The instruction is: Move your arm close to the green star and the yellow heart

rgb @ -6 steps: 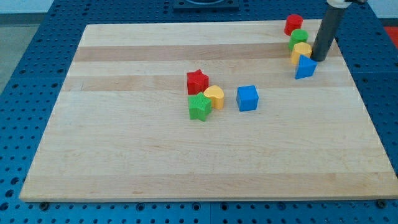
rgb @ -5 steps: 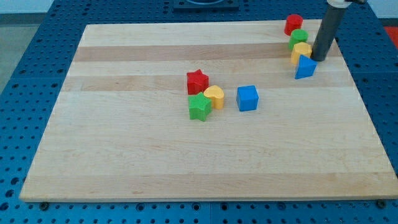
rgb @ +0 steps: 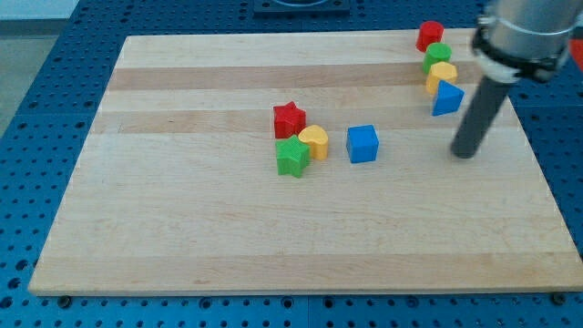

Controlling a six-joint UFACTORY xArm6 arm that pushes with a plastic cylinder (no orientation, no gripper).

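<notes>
The green star (rgb: 291,157) lies near the board's middle, touching the yellow heart (rgb: 314,141) on its upper right. A red star (rgb: 289,118) sits just above them. My tip (rgb: 465,153) rests on the board far to the view's right of these blocks, with a blue cube (rgb: 362,143) between it and the heart. The tip is below a blue triangular block (rgb: 446,97) and touches no block.
At the view's top right a column of blocks runs downward: a red block (rgb: 430,35), a green block (rgb: 436,56), a yellow block (rgb: 442,76), then the blue triangular block. The wooden board (rgb: 182,228) lies on a blue perforated table.
My tip has moved down the view from beside the top-right column of blocks to a spot below the blue triangular block. No block has moved.
</notes>
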